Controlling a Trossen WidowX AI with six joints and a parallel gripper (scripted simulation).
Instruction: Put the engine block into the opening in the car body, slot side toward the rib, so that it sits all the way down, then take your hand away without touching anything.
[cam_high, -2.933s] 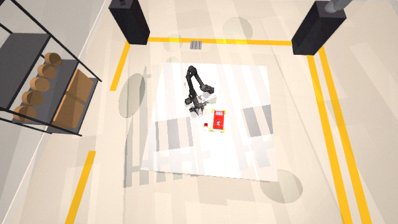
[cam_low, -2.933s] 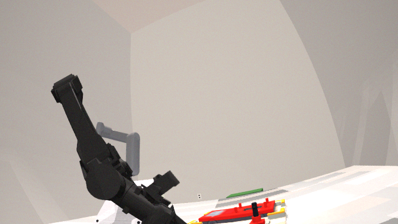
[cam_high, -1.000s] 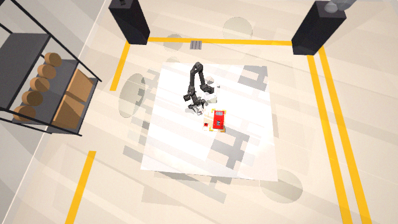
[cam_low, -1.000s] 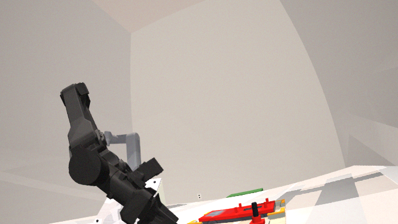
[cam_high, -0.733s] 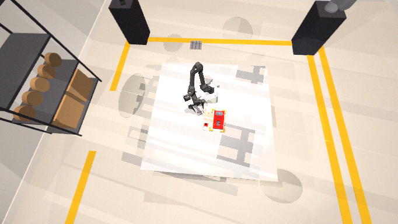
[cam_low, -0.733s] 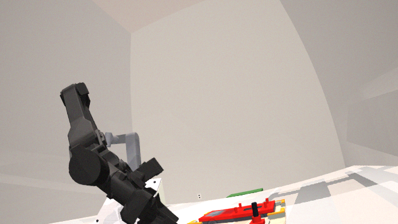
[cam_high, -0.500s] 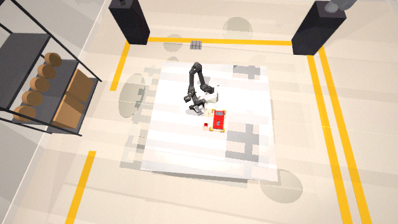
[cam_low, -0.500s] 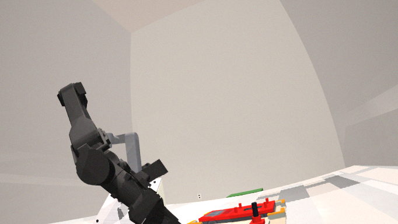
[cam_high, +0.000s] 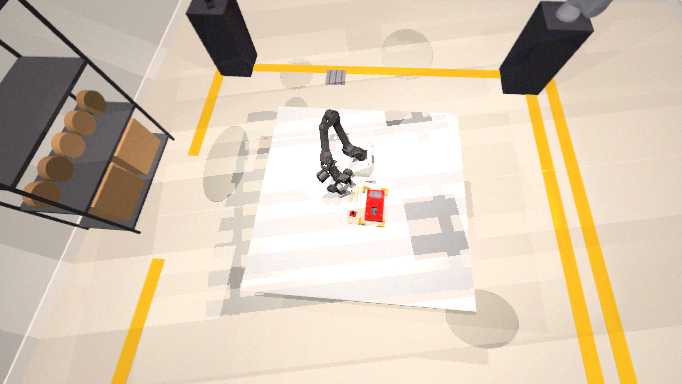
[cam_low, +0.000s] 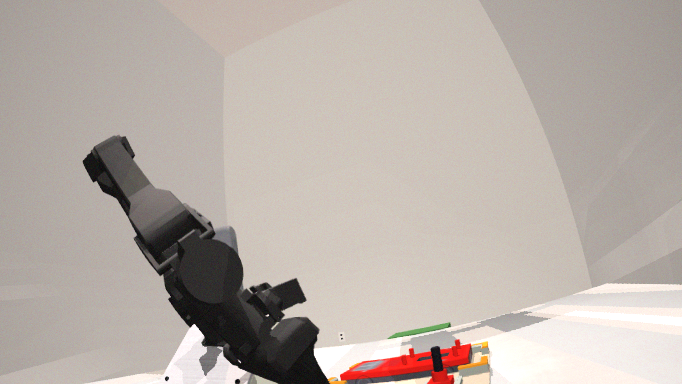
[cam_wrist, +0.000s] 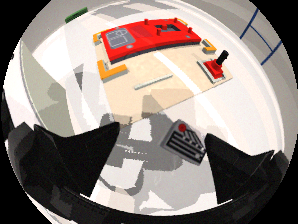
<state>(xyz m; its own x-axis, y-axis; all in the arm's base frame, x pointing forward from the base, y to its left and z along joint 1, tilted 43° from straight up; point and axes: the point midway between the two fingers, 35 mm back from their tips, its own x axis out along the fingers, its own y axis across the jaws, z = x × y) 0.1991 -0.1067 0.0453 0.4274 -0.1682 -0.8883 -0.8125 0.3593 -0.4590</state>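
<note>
The red car body (cam_high: 374, 201) (cam_low: 385, 370) (cam_wrist: 142, 44) lies on a tan board (cam_wrist: 120, 106) between orange corner brackets. Its dark opening (cam_high: 374, 211) (cam_wrist: 168, 28) is toward one end, with small red posts around it in the wrist view. A grey block with dark slots and a red dot (cam_wrist: 184, 143), seemingly the engine block, lies apart from the board. My gripper (cam_high: 347, 192) (cam_wrist: 165, 132) is open and empty above it. In the wrist view the block shows between the fingers, closer to the right one. The fingertips are out of frame in the exterior view.
A red piece with an upright black stick (cam_high: 353, 213) (cam_low: 437, 361) (cam_wrist: 217, 68) stands at the board's corner. A pale bar (cam_wrist: 153, 82) lies on the board. An orange bracket (cam_wrist: 113, 71) sits near the car body. A green strip (cam_low: 422, 330) (cam_wrist: 76, 15) lies beyond it.
</note>
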